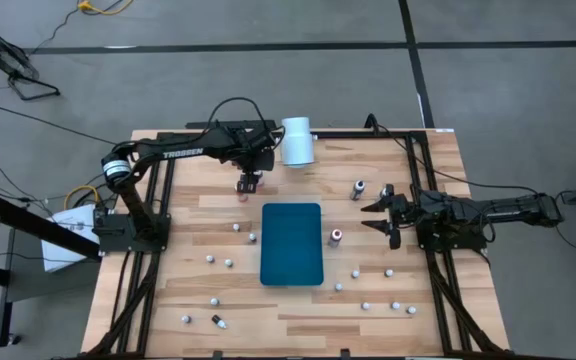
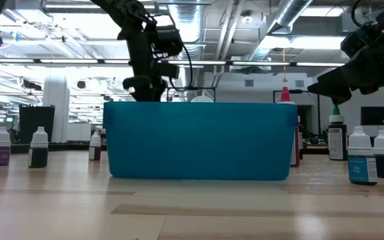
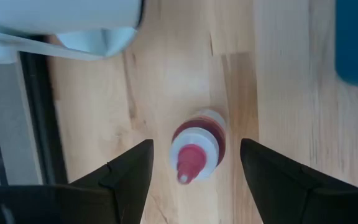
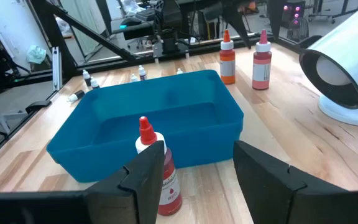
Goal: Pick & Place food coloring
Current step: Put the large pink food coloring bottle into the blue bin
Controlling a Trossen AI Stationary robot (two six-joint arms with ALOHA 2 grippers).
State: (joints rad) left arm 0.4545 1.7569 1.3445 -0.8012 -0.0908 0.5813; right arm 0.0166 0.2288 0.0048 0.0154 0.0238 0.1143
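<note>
A robotics lab or open industrial workspace is showing here: exposed silver ceiling ducts and long strip lights are running overhead, a pale wooden slatted table is sitting on a grey concrete floor, with black cables trailing across it.

Two black jointed arms, the left arm lettered TROSSEN in white, each trailing black cables.
</note>
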